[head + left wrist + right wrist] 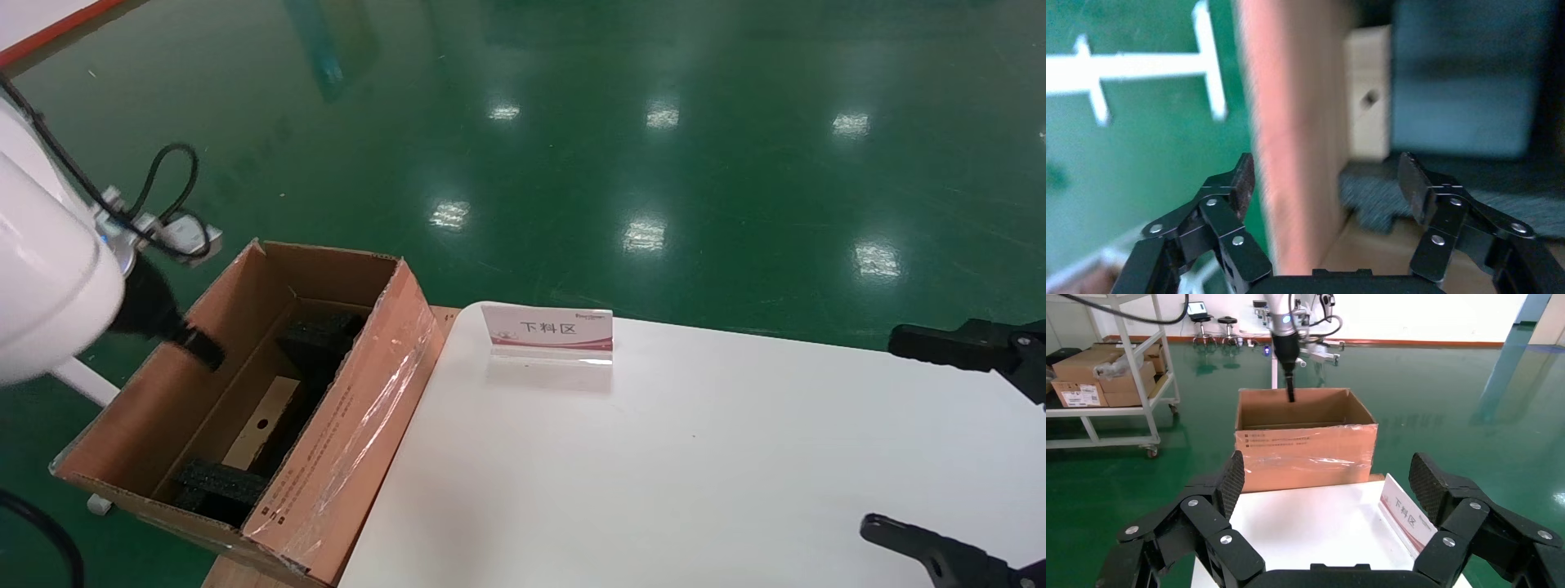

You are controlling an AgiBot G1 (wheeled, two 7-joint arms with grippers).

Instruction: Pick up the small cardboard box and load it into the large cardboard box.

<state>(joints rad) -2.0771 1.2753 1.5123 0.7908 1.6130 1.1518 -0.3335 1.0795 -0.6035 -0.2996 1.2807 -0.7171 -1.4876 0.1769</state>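
Here the left gripper [1324, 177], jaws released, straddles the large cardboard box [343, 425] wall; right gripper [1327, 478] likewise released.

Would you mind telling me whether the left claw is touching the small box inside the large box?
Apart. The left wrist view shows the open left claw straddling the large box's wall, with the small box farther in, clear of both fingers.
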